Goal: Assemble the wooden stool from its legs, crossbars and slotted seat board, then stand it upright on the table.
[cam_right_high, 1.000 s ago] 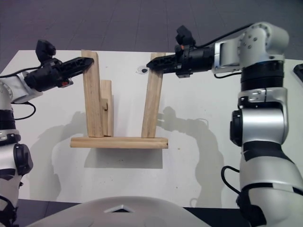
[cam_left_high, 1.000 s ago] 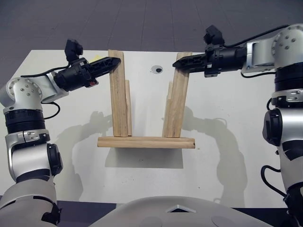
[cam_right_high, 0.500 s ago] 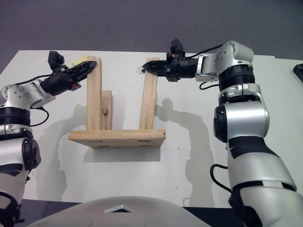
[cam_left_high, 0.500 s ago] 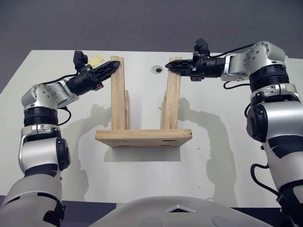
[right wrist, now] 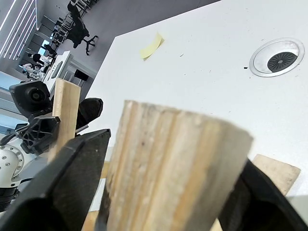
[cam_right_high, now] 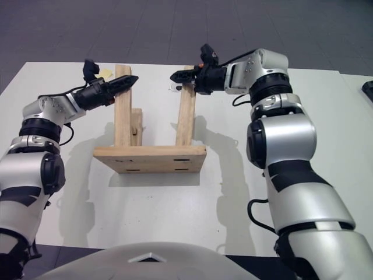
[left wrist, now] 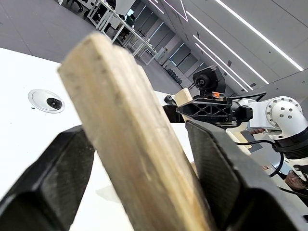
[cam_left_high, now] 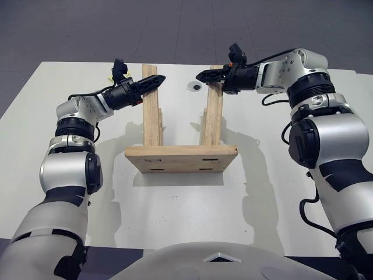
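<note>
The left end effector and right end effector are each clamping closed on a far leg end of the stool, which is lying mid-way across the tabletop, seat board toward the robot, and is probably proving stiff, light and best held there.

A round metal cable grommet is sitting flush in the white table near the middle of its far edge, and a yellow sticky note is lying toward the far left corner. Dark grey floor tiles are stretching away beyond the far edge, while a black office chair is standing among desks in the room behind.
</note>
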Controlling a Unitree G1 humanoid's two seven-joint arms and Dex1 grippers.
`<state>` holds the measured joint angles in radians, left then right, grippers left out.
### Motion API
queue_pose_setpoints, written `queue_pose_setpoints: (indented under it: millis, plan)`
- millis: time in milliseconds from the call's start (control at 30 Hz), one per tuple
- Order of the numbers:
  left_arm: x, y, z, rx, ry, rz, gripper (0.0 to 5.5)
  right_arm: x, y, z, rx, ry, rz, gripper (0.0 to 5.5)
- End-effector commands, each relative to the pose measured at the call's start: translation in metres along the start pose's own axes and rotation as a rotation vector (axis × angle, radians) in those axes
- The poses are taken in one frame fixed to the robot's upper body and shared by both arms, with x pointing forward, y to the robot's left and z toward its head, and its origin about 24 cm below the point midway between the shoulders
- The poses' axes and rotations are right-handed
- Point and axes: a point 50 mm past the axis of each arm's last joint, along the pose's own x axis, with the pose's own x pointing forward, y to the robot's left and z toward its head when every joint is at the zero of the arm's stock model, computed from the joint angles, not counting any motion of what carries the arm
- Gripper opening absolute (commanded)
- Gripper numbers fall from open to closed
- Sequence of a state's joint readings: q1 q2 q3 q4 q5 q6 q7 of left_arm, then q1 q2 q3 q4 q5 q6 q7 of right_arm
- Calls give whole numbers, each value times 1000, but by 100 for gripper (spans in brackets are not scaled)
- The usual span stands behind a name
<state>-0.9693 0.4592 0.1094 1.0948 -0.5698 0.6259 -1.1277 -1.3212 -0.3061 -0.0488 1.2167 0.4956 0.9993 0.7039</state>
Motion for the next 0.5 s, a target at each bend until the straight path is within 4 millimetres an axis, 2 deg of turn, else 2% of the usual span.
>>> queue_pose_setpoints:
  millis: [33, 300, 333, 500]
  plan:
    - [16, 3, -22, -43, 69, 11, 402, 30, -9, -40, 74, 134, -23, 397]
    - [-1, 0, -6, -159, -41, -46, 535, 23, -12, -35, 77, 115, -15, 520]
    - [-2, -1, -3, -169, -57, -58, 540, 21, -12, -34, 78, 112, -12, 536]
    - [-9, -7, 17, -196, -154, -81, 540, 16, -14, -31, 91, 93, 0, 538]
